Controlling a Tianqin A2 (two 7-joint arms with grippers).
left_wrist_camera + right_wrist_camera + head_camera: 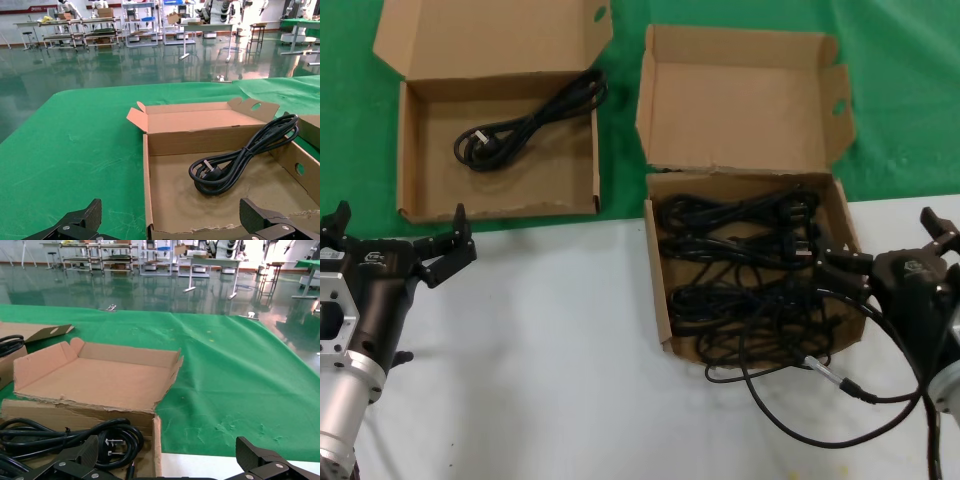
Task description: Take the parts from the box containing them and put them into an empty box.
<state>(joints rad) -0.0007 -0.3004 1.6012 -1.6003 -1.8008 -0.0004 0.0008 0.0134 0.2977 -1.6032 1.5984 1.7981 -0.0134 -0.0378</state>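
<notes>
Cords [745,270] tangled in cardboard box [658,285].

Wide box [420,165] left, one cord [525,125] inside; square box [660,290] right, cord tangle [745,270] inside.

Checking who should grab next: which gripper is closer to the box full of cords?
Right. The right gripper is at the right-hand edge of the box full of cords, fingers open. The left gripper hovers open over the white table, nearer the other box.
</notes>
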